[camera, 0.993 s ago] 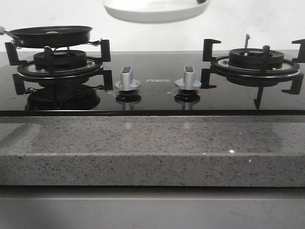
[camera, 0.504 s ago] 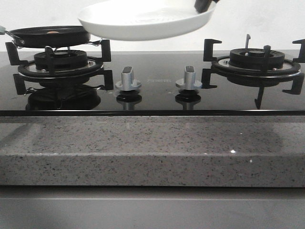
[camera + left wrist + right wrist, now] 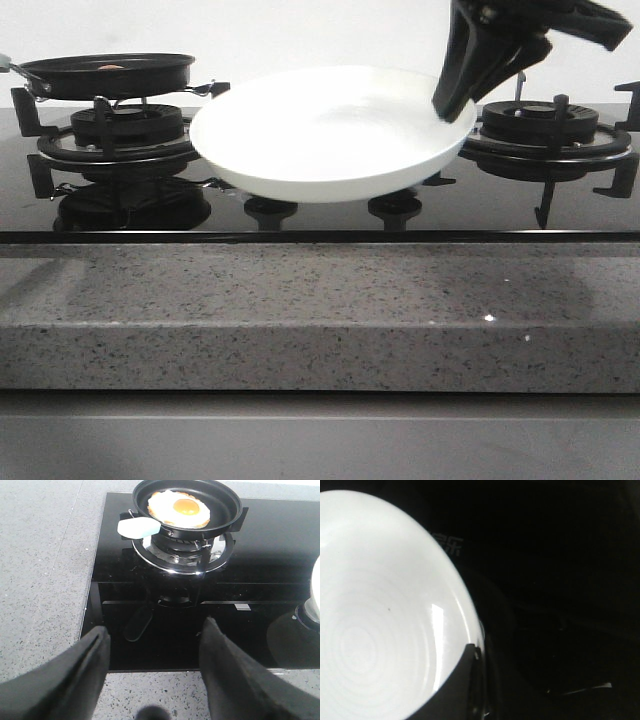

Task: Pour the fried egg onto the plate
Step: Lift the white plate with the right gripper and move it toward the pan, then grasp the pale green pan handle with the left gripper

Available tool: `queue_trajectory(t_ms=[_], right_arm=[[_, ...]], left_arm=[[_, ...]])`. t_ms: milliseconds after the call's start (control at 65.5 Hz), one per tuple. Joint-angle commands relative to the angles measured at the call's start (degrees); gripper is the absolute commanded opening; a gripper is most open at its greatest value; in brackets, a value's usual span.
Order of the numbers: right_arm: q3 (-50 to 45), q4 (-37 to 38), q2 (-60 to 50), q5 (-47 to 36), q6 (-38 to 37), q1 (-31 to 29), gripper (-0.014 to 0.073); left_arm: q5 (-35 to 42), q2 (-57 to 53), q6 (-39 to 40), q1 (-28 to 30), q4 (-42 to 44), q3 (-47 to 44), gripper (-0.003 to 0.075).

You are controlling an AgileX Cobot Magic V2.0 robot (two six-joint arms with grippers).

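Front view: a black glass gas hob (image 3: 320,215) sits in a speckled grey stone counter (image 3: 320,310). The right gripper (image 3: 452,105), black, reaches down from the upper right and is clamped on the far right rim of the plate (image 3: 330,135). This plain white plate hangs in the air, tilted slightly, over the middle of the hob, extending to the left of the gripper and hiding the control knobs behind it. Well to the left of that gripper, a black frying pan (image 3: 105,75) rests on the left burner grate (image 3: 120,135). Only a thin orange sliver of the fried egg (image 3: 108,67) shows over the pan's edge here. The right burner grate (image 3: 545,130) stands just behind and below the right gripper.

Left wrist view: the left gripper (image 3: 155,665) hangs over the near edge of the hob, its two dark fingers (image 3: 80,675) spread wide apart with nothing between them. Straight ahead of it, well apart, the pan holds the fried egg, white with a round orange yolk, lying flat. A pale handle (image 3: 137,527) sticks out from the pan's side. An edge of the plate shows off to one side.

Right wrist view: the plate's glossy inside fills most of the left half of the frame, with faint rings. One dark finger (image 3: 455,690) lies against its rim; the other finger is probably under the plate, out of sight.
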State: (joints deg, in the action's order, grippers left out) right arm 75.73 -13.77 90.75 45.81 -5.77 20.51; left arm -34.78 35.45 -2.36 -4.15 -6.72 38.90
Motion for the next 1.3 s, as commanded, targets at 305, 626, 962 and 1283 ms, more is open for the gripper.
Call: queue_trajectory(t_ms=[305,626,962,1283], right_arm=[[1.39,-0.56,-1.03,-3.12,-0.26,-0.02,-0.0105],[1.39,-0.56,-1.03,-3.12,-0.26,-0.02,-0.0105],[1.39,-0.56,-1.03,-3.12,-0.26,-0.02,-0.0105],[1.39,-0.56,-1.03,-3.12,-0.26,-0.02,-0.0105]], left_arm=[[3.51,0.33,-0.11,-0.48,-0.68,1.96,0.0412],[-0.29,1.60,-0.11,-0.48,-2.34,4.54,0.0585],[-4.38,17.43,-0.11,0.00,-8.44,16.22,0.0585],[-4.23,33.37,-7.38,11.12,-30.81,21.15,0.0585]])
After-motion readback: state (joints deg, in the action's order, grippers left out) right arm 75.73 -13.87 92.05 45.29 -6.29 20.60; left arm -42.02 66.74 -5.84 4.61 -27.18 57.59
